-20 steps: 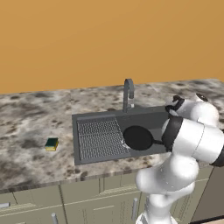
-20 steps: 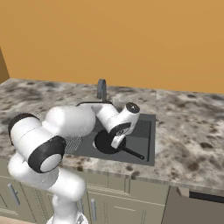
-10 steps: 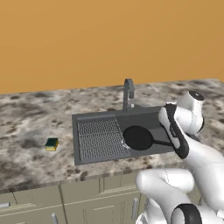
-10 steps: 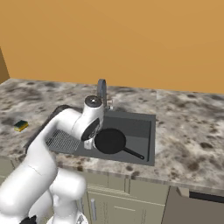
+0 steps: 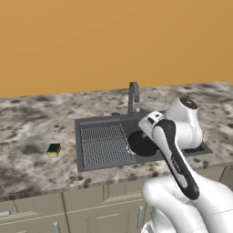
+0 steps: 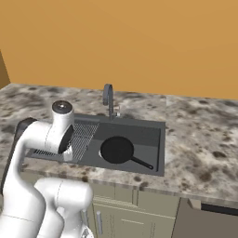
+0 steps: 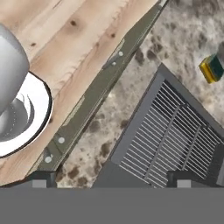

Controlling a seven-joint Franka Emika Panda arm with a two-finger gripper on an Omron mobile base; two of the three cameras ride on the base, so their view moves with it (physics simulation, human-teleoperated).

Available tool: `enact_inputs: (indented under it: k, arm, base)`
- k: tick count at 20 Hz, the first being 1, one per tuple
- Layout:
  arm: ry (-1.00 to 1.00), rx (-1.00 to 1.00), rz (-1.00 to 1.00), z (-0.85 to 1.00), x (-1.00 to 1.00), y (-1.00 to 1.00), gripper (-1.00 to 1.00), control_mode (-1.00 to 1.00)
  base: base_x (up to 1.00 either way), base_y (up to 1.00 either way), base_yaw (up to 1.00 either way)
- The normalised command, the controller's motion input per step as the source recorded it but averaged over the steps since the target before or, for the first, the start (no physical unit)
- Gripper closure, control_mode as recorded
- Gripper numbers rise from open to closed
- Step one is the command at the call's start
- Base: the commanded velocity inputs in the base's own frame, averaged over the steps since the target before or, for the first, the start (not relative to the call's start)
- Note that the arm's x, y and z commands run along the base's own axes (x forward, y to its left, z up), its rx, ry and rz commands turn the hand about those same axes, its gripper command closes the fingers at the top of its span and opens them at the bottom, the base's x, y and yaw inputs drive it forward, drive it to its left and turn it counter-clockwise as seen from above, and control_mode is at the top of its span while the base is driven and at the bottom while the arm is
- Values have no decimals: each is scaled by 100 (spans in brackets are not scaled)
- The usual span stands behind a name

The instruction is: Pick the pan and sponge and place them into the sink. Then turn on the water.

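The pan (image 6: 117,149) lies flat in the basin of the sink (image 6: 153,131), handle pointing right and toward the near rim. The sponge (image 5: 53,149) sits on the counter (image 5: 32,136), well left of the sink's ribbed drainboard. The gripper (image 7: 113,178) hangs with fingers spread, holding nothing, above the drainboard's near edge.

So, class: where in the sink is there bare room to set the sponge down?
The ribbed drainboard half of the sink lies bare, bordered by the counter. The basin half has bare room too, behind the pan and to its right. The sponge waits on the counter.
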Motion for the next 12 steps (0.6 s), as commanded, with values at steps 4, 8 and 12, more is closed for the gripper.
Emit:
enact_inputs:
  k: [4,8,12]
  arm:
    - [2,-14,47,51,-1,100,-100,-100]
    - [6,-18,39,45,9,100,-100,-100]
    - [13,-22,36,15,16,100,-100,-100]
  base:
    - [0,0,0]
    - [0,0,0]
    - [0,0,0]
